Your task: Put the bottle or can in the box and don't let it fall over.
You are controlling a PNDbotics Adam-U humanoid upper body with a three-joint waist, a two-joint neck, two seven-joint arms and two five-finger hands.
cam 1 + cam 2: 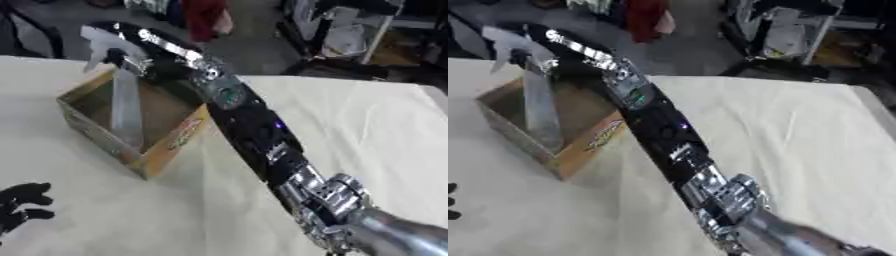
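Left eye view: bottle (125,107) upright in box (166,150), under right robot hand (118,42).

Matt brown cardboard box (166,150). Silvery, smooth bottle (127,107), looks like metal or clear plastic. Glossy black arm (254,132), polished silver metal joints. Desk (367,130) in matt cream cloth.

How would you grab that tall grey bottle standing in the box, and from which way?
Grab the tall grey bottle near its top, coming down from above. It is thin and stands upright inside the cardboard box, whose walls block a sideways reach to its lower part. The right hand is open near its top.
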